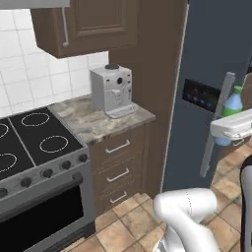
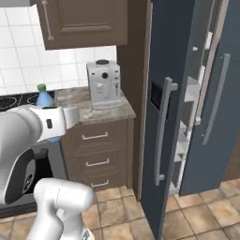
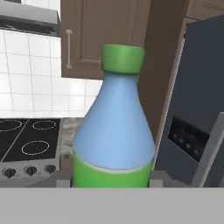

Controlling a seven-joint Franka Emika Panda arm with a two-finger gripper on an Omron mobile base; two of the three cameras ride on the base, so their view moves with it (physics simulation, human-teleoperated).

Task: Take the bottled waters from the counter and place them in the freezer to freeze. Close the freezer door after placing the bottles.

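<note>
Tool: (image 3: 111,183) clenched on the bottle (image 3: 113,131), which stands upright between its fingers, held in the air.
Bottle: pale blue body, green band low down, green cap; also seen beside the arm in the left base view (image 1: 231,106) and over the stovetop edge in the right base view (image 2: 44,99).
Table: (image 1: 93,125) stone slab; coffee machine (image 1: 113,90) sits at its back near the right edge; front half bare.
Stovetop: (image 1: 34,140) touches the table's left edge.
Freezer door: (image 2: 161,140) swung open, its edge toward the camera, long handle (image 2: 161,133) on its face.
Freezer: (image 2: 187,136) pale shelves show in the gap between open door and right door.
Floor: (image 2: 197,215) bare tiles in front of the freezer.
</note>
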